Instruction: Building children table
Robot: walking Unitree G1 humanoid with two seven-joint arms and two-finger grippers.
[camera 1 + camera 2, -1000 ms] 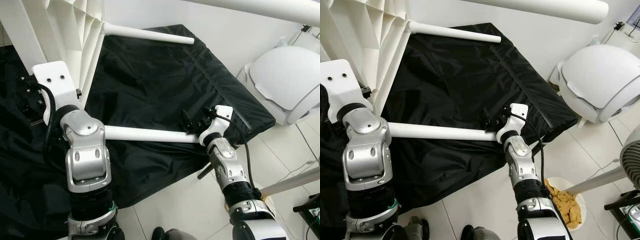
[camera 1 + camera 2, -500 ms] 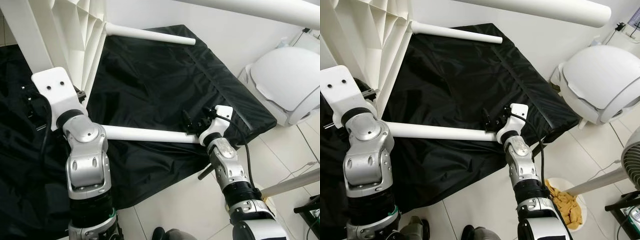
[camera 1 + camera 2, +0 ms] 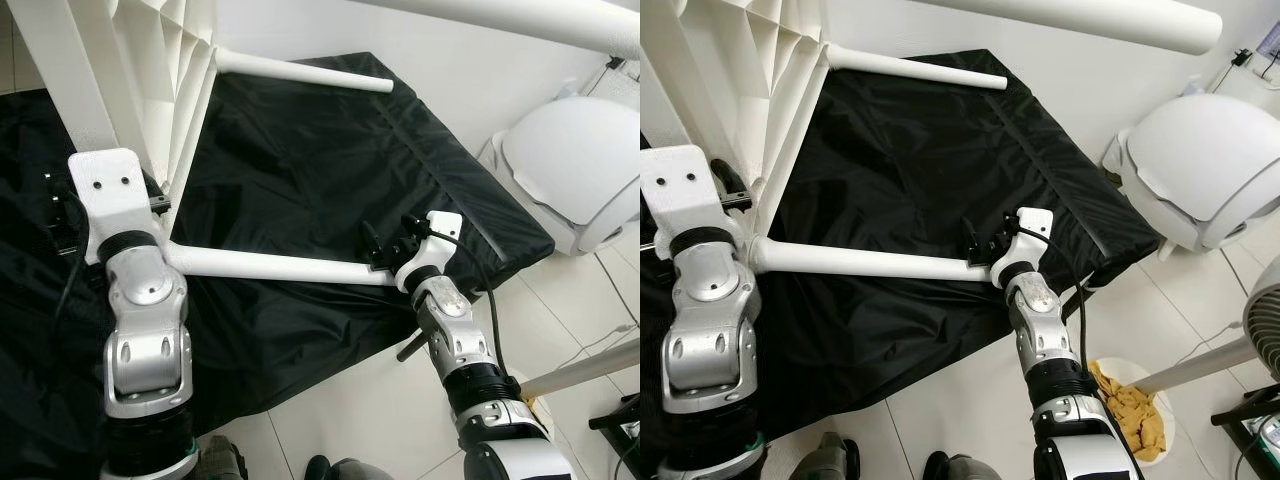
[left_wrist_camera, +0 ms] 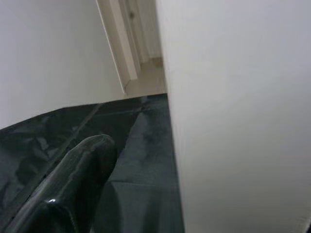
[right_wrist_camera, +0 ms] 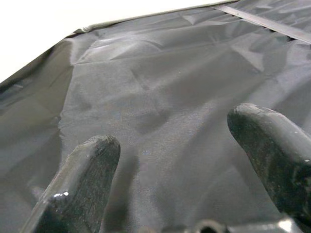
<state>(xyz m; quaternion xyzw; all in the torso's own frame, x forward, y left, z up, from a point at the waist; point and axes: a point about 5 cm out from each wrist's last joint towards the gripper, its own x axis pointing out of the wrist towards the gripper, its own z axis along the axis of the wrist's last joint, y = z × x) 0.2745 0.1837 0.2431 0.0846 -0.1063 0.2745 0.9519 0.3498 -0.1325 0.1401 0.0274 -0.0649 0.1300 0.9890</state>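
The white children's table (image 3: 150, 60) lies tipped on the black cloth (image 3: 320, 160), its ribbed underside facing me. One white leg (image 3: 280, 266) runs from its lower corner towards my right gripper (image 3: 385, 245). That gripper hovers open at the leg's free end. In the right wrist view its two fingers (image 5: 82, 170) frame bare cloth, with nothing between them. A second leg (image 3: 300, 72) juts out further back. A third leg (image 3: 1090, 22) crosses the top close to the camera. My left gripper (image 3: 62, 205) sits against the table's white panel (image 4: 233, 121) at the left.
A white domed appliance (image 3: 590, 150) stands on the tiled floor at the right. A fan (image 3: 1260, 330) and a bin of crumpled yellow material (image 3: 1125, 400) are at the lower right. The cloth's front edge (image 3: 330, 370) meets white tiles near my right arm.
My left arm has swung to the left, uncovering the spot where the lower leg joins the table's corner. The right gripper has hardly moved.
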